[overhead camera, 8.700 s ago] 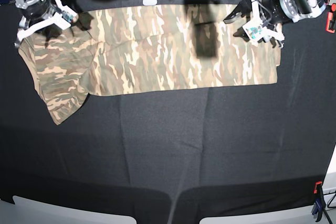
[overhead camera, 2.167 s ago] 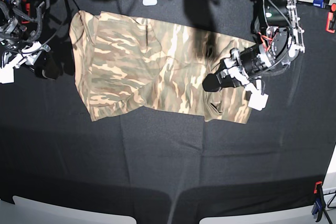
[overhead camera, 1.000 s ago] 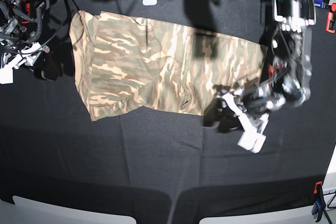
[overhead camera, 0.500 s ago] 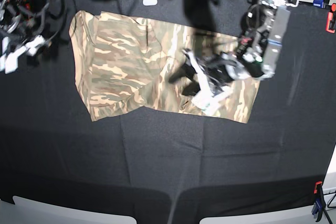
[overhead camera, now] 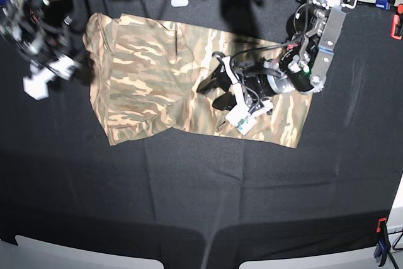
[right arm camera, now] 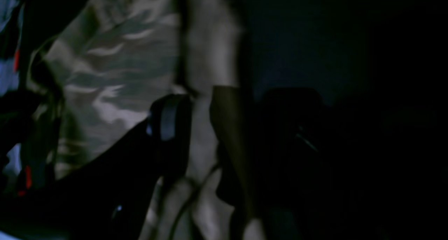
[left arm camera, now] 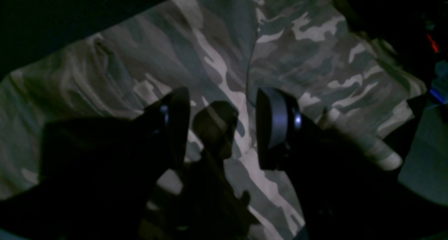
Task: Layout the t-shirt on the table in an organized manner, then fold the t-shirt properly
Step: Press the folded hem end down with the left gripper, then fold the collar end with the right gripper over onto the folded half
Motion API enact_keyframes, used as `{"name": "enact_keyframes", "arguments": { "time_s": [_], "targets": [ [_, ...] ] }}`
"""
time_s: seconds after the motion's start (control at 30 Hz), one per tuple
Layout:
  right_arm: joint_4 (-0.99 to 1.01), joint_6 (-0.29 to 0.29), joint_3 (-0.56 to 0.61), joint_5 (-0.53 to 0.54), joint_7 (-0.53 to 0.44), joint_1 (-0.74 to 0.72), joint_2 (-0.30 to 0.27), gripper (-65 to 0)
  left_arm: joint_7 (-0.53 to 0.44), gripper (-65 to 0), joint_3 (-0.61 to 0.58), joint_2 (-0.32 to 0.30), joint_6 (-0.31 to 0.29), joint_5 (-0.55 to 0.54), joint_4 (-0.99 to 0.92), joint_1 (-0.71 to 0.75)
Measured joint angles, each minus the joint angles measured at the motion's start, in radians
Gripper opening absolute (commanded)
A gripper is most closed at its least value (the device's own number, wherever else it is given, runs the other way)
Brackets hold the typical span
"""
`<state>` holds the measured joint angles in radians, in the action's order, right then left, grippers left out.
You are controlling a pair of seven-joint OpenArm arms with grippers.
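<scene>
One shirt, soft, light, limp camo fabric, lies rumpled on the far half of the black counter. It'll bunch and slide, so pinch hems or corners, not mid-panel. Left fingers spread apart over mid-shirt, nothing held. Right fingers at the sleeve edge, w/ a gap; look empty.

The left arm reaches in from the far right corner, its forearm angled toward the middle, and its hand hangs low with jaws spread apart, nothing between them. The right hand sits at the far left edge, blurred; its jaws appear parted, holding nothing.
</scene>
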<state>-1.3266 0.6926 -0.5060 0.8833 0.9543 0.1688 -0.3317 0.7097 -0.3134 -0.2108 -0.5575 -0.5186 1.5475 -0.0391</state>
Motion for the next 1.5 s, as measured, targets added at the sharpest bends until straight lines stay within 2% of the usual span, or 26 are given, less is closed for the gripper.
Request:
{"name": "enact_keyframes", "arguments": {
  "time_s": [0.1, 0.23, 0.5, 0.57, 0.67, 0.7, 0.8, 0.97, 1.13, 1.37, 1.5],
  "targets": [
    [0.001, 0.001, 0.074, 0.039, 0.017, -0.008, 0.002, -33.2, 0.0, -36.6, 0.0, 0.0, 0.0, 0.004, 0.0, 0.0],
    [0.001, 0.005, 0.122, 0.172, 0.156, -0.008, 0.002, -33.2, 0.001, -36.6, 0.0, 0.0, 0.0, 0.011, 0.0, 0.0],
    [0.002, 0.005, 0.132, 0.188, 0.155, -0.005, 0.002, -34.5, 0.0, -36.6, 0.0, 0.0, 0.0, 0.011, 0.0, 0.0],
    [0.003, 0.005, 0.132, 0.181, 0.151, -0.005, 0.002, -41.7, 0.001, -36.6, 0.0, 0.0, 0.0, 0.011, 0.0, 0.0],
    [0.005, 0.003, 0.135, 0.161, 0.153, -0.005, 0.002, -61.8, 0.023, -36.6, 0.0, 0.0, 0.0, 0.011, 0.0, 0.0],
    [0.006, 0.003, 0.137, 0.16, 0.15, -0.002, 0.003, -65.0, 0.024, -36.6, 0.0, 0.0, 0.0, 0.011, 0.0, 0.0],
    [0.006, 0.003, 0.137, 0.135, 0.128, -0.006, 0.004, -65.0, 0.023, -36.6, 0.0, 0.0, 0.0, 0.011, 0.0, 0.0],
    [0.009, 0.003, 0.14, -0.006, 0.127, -0.096, -0.002, -65.0, 0.045, -36.6, 0.0, 0.0, 0.019, 0.01, 0.0, 0.0],
    [0.01, 0.003, 0.133, -0.117, 0.132, -0.187, -0.048, -65.0, 0.053, -36.6, 0.0, 0.0, 0.022, 0.011, 0.0, 0.006],
    [0.011, -0.002, 0.009, -0.217, 0.174, -0.312, -0.117, -65.0, 0.023, -36.6, 0.0, 0.0, 0.023, 0.011, 0.0, 0.006],
    [0.011, -0.001, -0.061, -0.219, 0.202, -0.378, -0.145, -65.0, 0.023, -36.6, 0.0, 0.0, 0.023, 0.011, 0.0, 0.006]
  ]
}}
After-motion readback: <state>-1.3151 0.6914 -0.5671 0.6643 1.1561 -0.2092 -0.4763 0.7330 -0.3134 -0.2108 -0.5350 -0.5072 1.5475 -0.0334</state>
